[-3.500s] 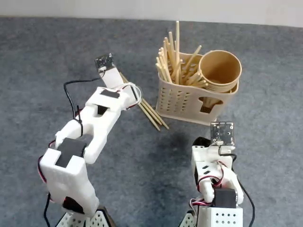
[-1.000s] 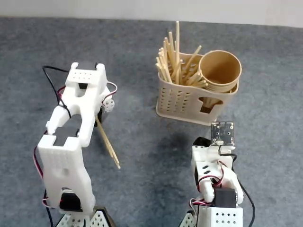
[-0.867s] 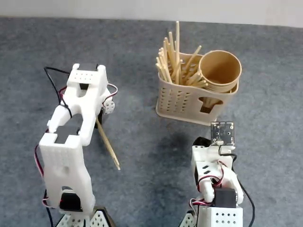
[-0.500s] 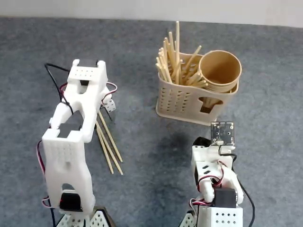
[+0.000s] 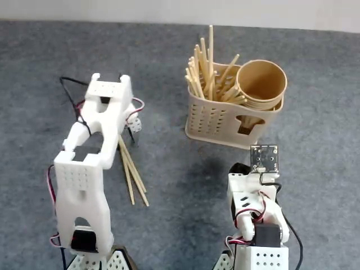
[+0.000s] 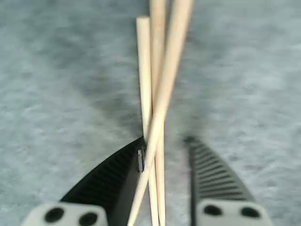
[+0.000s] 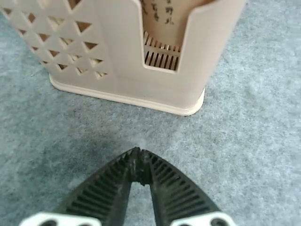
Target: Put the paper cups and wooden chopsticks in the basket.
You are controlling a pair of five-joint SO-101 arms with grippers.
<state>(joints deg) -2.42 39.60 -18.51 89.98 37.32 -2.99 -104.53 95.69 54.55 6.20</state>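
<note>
Left gripper stands part-open astride the loose chopsticks (gripping none, I judge), whose length runs toward the table's near edge; the basket sits rightward, well apart.

- A worktop with a grey, felt-like cover of short, mottled nap carries everything, running to the left, right and near edges of the high view.
- A pale, plain strip runs along the worktop's far edge, from the far left corner to the far right one.
- A soft, darker shadow patch lies on the grey cover near the worktop's middle.
</note>
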